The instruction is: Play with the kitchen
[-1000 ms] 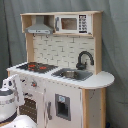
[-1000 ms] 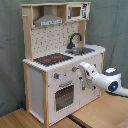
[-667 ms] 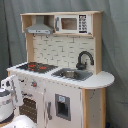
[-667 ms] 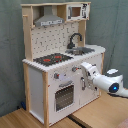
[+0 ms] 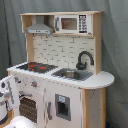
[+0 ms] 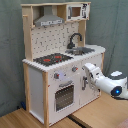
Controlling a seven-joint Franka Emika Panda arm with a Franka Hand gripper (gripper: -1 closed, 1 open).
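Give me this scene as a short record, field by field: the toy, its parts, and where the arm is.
toy: the kitchen, white and light wood
stovetop: black, red rings
sink: beside the stovetop, black faucet
upper shelf: grey hood, microwave
oven door: shut
arm: white, end effector at the kitchen's front, right of the oven door in the second exterior view

You see a grey-green curtain (image 5: 115,55) hanging behind everything, from nine through twelve to three o'clock in both exterior views, and wooden tabletops (image 6: 100,114) at six in the second exterior view.
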